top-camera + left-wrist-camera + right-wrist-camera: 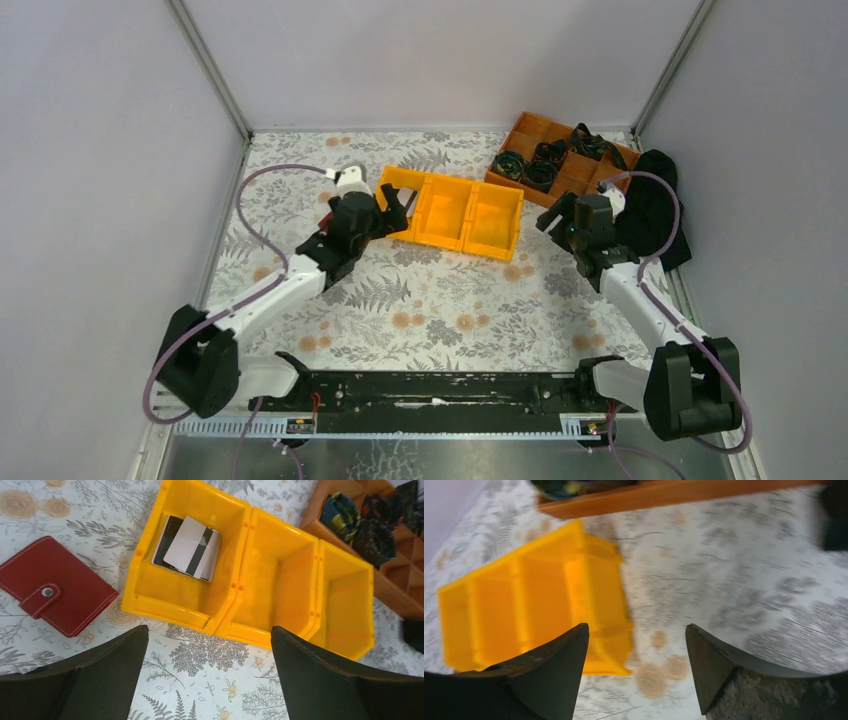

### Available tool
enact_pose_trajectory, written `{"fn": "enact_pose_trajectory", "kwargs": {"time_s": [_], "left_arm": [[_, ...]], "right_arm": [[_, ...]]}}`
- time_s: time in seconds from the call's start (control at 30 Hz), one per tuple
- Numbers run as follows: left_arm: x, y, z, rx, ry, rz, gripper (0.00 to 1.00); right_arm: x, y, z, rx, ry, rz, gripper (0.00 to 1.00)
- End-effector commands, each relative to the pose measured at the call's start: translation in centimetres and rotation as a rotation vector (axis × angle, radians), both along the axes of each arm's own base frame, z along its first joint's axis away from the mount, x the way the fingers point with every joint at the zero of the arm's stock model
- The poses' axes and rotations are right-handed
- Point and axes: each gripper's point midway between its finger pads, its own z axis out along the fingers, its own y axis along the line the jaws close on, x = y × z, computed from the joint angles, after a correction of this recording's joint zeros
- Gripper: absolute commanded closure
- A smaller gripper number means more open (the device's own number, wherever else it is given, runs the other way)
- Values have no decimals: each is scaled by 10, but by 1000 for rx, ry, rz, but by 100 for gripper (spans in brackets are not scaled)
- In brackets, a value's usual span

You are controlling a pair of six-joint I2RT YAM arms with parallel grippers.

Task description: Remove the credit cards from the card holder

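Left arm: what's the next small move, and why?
Probably lift the left claw up and away. It hangs open and empty over the bin's front wall. The cards lie stacked in the bin's end compartment nearest the holder, which is snapped shut on the table beside the bin. Whether any card is left inside it can't be seen.

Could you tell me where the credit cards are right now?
In the left wrist view, the credit cards lie stacked in the left-end compartment of the yellow bin, right of the closed red card holder.
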Motion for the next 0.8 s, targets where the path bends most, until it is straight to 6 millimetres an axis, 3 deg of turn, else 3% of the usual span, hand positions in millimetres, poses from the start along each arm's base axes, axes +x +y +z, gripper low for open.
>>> {"fn": "enact_pose_trajectory", "kwargs": {"time_s": [0.0, 0.1, 0.17, 0.27, 0.37, 0.47, 0.6, 0.77], "left_arm": [[5, -6, -39, 105, 88, -22, 0], [4, 4, -62, 141, 96, 8, 0], [3, 15, -57, 164, 71, 52, 0], [2, 33, -44, 161, 5, 135, 4], [-3, 41, -29, 123, -56, 162, 5], [-9, 48, -15, 91, -121, 179, 5], [-10, 57, -12, 101, -163, 210, 4], [-4, 54, -29, 145, -135, 202, 0]], "right_arm": [[26, 51, 40, -12, -95, 147, 23], [28, 71, 30, -113, -69, 223, 25], [29, 78, 18, -157, -56, 263, 35], [30, 83, 0, -214, -13, 291, 63], [27, 89, -7, -246, -7, 319, 70], [25, 96, -10, -264, -26, 339, 72], [26, 86, -17, -332, -10, 295, 71], [25, 82, -30, -383, 30, 286, 47]]}}
